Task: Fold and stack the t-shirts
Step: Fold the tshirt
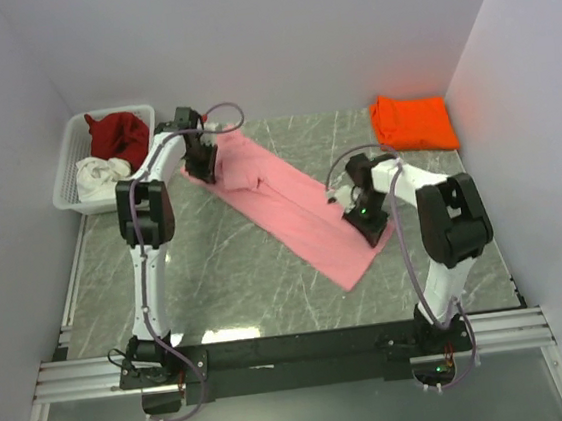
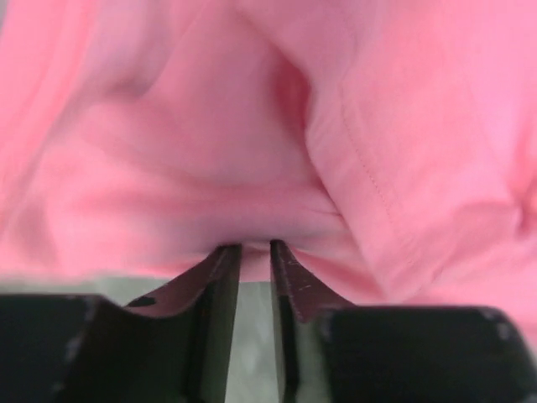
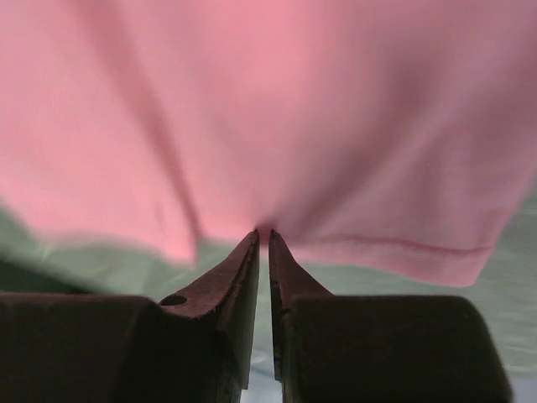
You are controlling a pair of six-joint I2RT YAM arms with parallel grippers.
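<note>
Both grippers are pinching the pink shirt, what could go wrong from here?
The right gripper pinches only the hem edge of the light pink cloth t-shirt at its fingertips; the cloth may slip out when lifted.
Cloth is bunched at the left gripper, so the fold could come out crooked.
That gripper also works close to the white plastic lattice basket and might bump it.
</note>
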